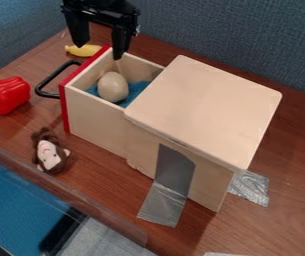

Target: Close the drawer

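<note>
A wooden drawer (96,118) with a red front and a black handle (47,82) is pulled out of its wooden box (208,110), toward the upper left. Inside it, an egg-like beige object (112,87) rests on a blue lining. The black gripper (101,51) hangs at the top of the view, above the drawer's far front corner, open, with nothing held between its two fingers.
Left of the handle lies a red toy pepper (8,95); a small monkey toy (48,152) is below the drawer front. Behind the handle is a yellow banana (84,50). Silver tape (163,204) fixes the box to the table (108,185). Blue-grey walls stand behind.
</note>
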Controlling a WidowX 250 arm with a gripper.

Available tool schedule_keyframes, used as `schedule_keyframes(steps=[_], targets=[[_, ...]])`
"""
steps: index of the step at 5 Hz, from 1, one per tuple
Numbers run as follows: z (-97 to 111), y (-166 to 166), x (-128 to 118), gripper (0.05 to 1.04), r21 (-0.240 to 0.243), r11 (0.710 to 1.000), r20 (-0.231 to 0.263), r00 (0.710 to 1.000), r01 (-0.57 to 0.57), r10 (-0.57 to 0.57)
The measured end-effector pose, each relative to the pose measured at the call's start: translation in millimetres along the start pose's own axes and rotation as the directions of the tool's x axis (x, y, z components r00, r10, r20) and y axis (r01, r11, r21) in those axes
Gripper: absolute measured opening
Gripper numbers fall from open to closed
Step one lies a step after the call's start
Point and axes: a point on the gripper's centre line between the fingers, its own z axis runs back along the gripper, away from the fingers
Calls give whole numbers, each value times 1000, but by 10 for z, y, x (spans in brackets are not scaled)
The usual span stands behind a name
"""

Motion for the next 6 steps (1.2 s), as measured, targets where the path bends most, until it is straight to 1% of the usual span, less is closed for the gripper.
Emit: schedule_keyframes(steps=[1,2,3,4,5,6], targets=[[-73,-11,-22,1001,-11,1000,-27,1000,-3,3],[-6,363,-87,1001,-62,994,-41,996,-86,83],[97,815,-120,1001,-61,987,-1,988,-151,151],[-100,1133,-149,1001,-91,986,-3,990,-141,141],[-378,1352,-195,1001,-117,981,-27,988,-154,152],[-645,1367,-218,1001,-111,984,-65,989,-136,130]])
